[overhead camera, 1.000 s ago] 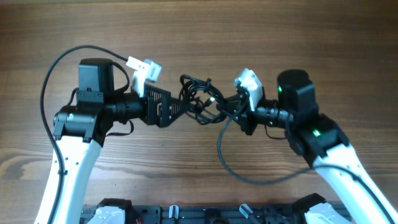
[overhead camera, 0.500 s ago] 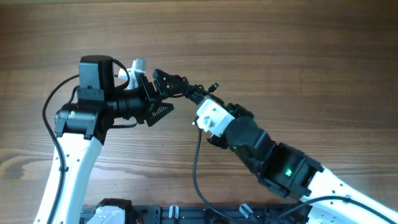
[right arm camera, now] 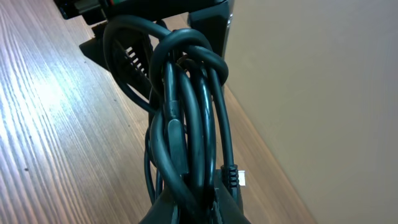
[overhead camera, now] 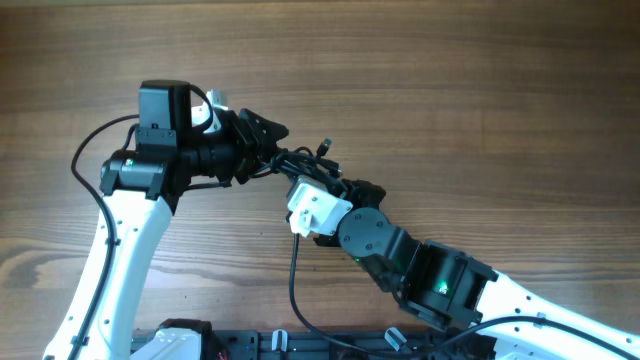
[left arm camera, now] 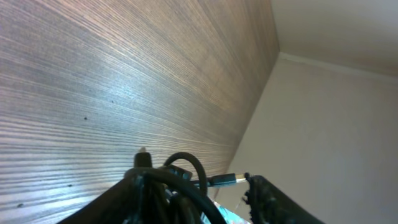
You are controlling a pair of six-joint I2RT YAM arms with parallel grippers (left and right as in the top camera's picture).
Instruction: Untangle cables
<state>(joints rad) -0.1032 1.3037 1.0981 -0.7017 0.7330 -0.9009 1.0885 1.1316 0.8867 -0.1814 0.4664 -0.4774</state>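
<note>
My left gripper (overhead camera: 268,143) is closing around and my right gripper (overhead camera: 335,187) is clamped on the tangled bundle of black rubber cables (overhead camera: 305,162), held up over the wooden table (overhead camera: 480,90), left of centre, with a plug end (right arm camera: 238,177) jutting out.

Bright, even light; glare on the table (left arm camera: 93,81) (wrist views)

You are looking at a brown wood-grain table (overhead camera: 450,90) whose planks run left to right across the overhead view, with bare wood from the far edge down through the middle. Along the near edge, a black metal rail with white clips (overhead camera: 300,345) lies across the bottom, beside the arm bases.
</note>
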